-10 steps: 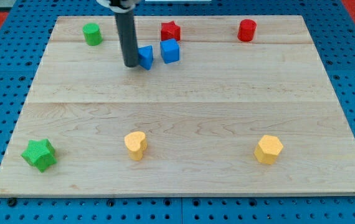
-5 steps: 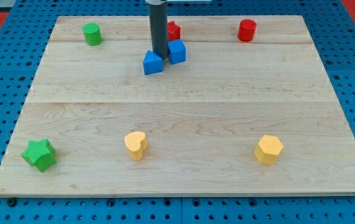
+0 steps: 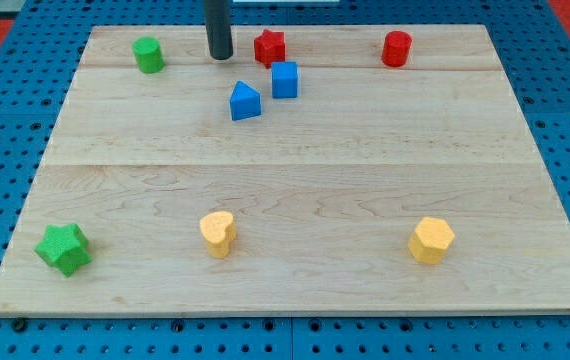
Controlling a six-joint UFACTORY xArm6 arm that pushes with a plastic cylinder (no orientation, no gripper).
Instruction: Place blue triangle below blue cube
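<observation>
The blue triangle (image 3: 245, 101) lies on the wooden board (image 3: 295, 190), just below and to the left of the blue cube (image 3: 284, 79). The two blocks are close but a thin gap shows between them. My tip (image 3: 220, 56) stands near the view's top, above and to the left of the blue triangle, and left of the red star (image 3: 270, 47). It touches no block.
A green cylinder (image 3: 148, 54) sits at the top left, a red cylinder (image 3: 396, 48) at the top right. A green star (image 3: 64, 248), a yellow heart (image 3: 218, 233) and a yellow hexagon (image 3: 431, 240) lie along the view's bottom.
My tip pushed the blue triangle right and down, nudged the blue cube right, then moved up and left away from both. The blocks now lie still.
</observation>
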